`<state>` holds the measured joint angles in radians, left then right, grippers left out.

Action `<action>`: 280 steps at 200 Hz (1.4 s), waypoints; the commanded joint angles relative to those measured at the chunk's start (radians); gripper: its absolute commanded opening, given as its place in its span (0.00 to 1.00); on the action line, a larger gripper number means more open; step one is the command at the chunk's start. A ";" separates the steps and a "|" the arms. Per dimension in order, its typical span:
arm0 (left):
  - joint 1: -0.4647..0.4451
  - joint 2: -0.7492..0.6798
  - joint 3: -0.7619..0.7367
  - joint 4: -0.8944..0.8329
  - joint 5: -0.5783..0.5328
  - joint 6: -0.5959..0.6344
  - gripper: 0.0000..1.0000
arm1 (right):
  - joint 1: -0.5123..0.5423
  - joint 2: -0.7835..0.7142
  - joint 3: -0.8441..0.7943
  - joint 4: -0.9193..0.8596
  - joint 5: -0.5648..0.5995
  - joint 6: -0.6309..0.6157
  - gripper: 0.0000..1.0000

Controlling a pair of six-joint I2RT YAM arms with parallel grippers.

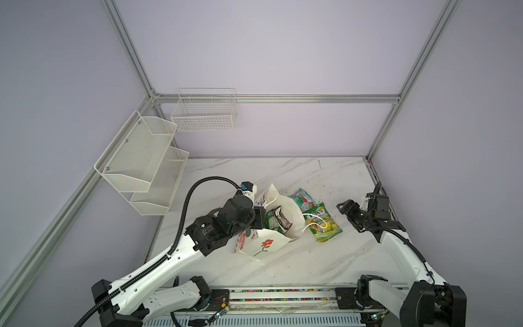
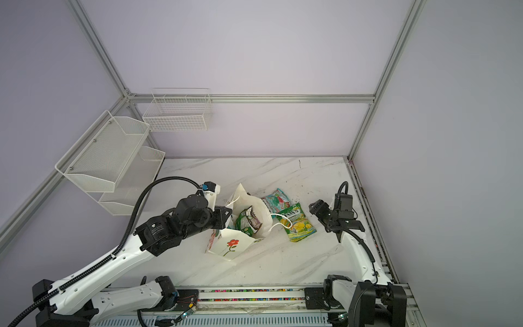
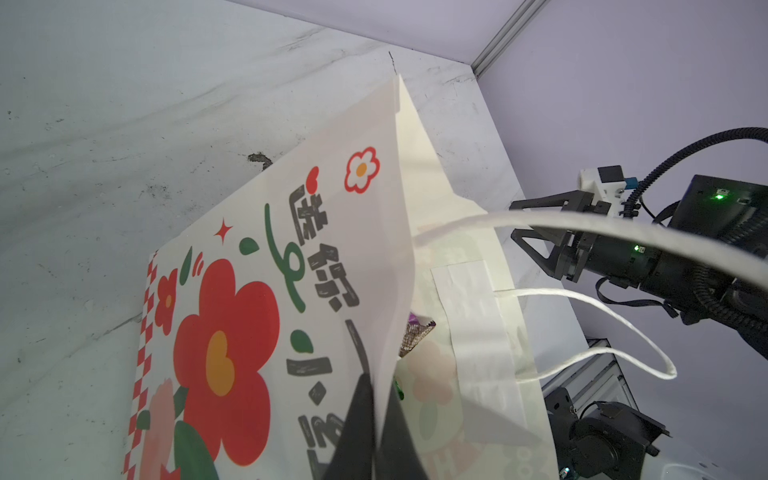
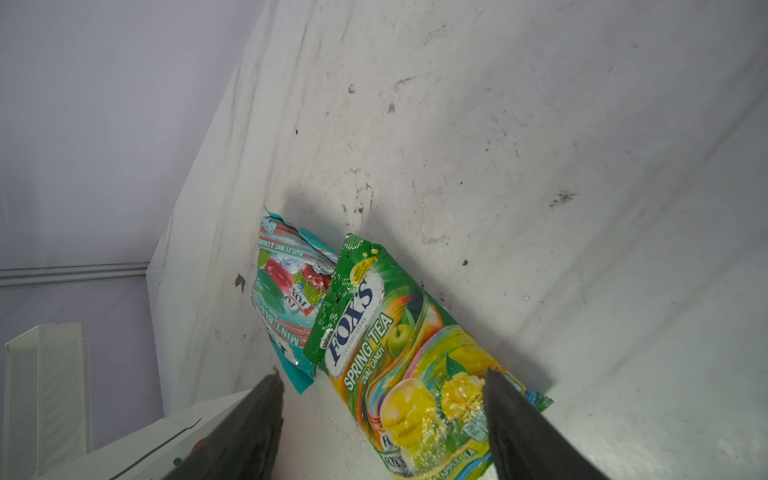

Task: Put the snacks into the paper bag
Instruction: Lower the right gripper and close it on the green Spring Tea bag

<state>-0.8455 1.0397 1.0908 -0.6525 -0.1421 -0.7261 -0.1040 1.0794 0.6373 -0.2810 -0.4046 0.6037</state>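
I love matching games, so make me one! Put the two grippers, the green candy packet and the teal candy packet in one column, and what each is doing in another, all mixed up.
Column one:
1. left gripper
2. right gripper
3. green candy packet
4. teal candy packet

Column two:
A. partly underneath another packet
B. open, holding nothing
C. shut on the edge of the paper bag
D. lying on top of another packet's corner

Pairs: 1-C, 2-B, 3-D, 4-A.
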 commanded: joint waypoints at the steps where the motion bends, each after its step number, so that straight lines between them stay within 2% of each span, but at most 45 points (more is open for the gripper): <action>1: -0.008 0.007 0.099 0.060 0.000 -0.015 0.00 | -0.032 0.015 -0.022 0.010 -0.024 -0.041 0.77; 42: -0.015 0.017 0.101 0.067 -0.001 -0.015 0.00 | -0.057 0.020 -0.073 0.058 -0.017 -0.078 0.77; 120: -0.020 0.018 0.100 0.071 -0.007 -0.013 0.00 | -0.059 0.144 -0.143 0.171 -0.052 -0.102 0.75; 169: -0.022 0.019 0.093 0.078 -0.007 -0.015 0.00 | -0.059 0.146 -0.170 0.199 -0.038 -0.103 0.74; 216: -0.023 0.019 0.089 0.083 -0.007 -0.015 0.00 | -0.057 0.203 -0.193 0.258 -0.133 -0.113 0.72; 247: -0.023 0.019 0.087 0.085 -0.008 -0.013 0.00 | -0.010 0.232 -0.199 0.280 -0.172 -0.116 0.71; 280: -0.023 0.019 0.091 0.085 -0.011 -0.009 0.00 | 0.104 0.253 -0.207 0.316 -0.159 -0.081 0.71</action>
<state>-0.8654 1.0603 1.0908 -0.6292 -0.1406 -0.7403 -0.0673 1.3113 0.4538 0.0113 -0.5461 0.5049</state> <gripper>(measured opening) 0.047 0.708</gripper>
